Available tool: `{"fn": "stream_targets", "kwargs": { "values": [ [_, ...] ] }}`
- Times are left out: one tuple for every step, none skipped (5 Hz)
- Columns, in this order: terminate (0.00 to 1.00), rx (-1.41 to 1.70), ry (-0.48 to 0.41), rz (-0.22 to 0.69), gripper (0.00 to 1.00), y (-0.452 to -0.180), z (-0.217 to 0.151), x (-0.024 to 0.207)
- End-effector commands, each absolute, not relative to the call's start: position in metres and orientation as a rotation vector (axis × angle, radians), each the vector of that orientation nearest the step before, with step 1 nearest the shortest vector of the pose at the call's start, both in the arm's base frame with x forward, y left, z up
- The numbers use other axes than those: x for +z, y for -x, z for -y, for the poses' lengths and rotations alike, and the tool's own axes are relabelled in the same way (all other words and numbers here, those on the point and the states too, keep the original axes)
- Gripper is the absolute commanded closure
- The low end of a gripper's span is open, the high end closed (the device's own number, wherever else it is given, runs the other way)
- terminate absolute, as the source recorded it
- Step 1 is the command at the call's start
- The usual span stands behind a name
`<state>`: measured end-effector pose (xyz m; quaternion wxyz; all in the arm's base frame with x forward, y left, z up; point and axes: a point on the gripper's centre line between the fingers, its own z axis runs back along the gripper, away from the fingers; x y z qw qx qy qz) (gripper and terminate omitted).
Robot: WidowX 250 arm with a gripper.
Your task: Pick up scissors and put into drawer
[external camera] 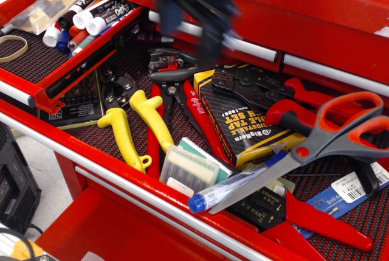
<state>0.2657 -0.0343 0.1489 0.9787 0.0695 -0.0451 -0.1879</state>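
The scissors (316, 145) lie in the open lower drawer (152, 197) at the right, silver blades pointing left-down over a blue pen, grey handles with red-orange loops at the far right. My gripper (193, 14) is a dark motion-blurred shape at the top middle, above the drawer's back edge and well left of the scissors' handles. The blur hides whether its jaws are open or shut. Nothing shows in it.
The drawer holds yellow-handled pliers (137, 127), red-handled pliers (182, 112), a black and yellow tap set box (246, 130), a crimper (267, 93), a clear bit case (188, 170) and a blue pen (234, 185). A smaller open drawer (55, 48) with markers is at upper left.
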Motion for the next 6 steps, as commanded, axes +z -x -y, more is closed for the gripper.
{"fn": "stream_targets", "kwargs": {
  "values": [
    [0.00,-0.255,-0.068,0.183,0.00,-0.283,0.102,0.144],
    [0.00,-0.235,-0.083,0.248,0.00,-0.278,0.126,0.126],
    [0.00,-0.233,-0.096,0.264,0.00,-0.278,0.134,0.124],
    [0.00,-0.270,-0.095,0.290,0.00,-0.280,0.148,0.114],
    [0.00,-0.236,-0.094,0.285,0.00,-0.277,0.153,0.104],
    [0.00,-0.224,-0.067,0.304,0.00,-0.278,0.153,0.100]
  ]
}}
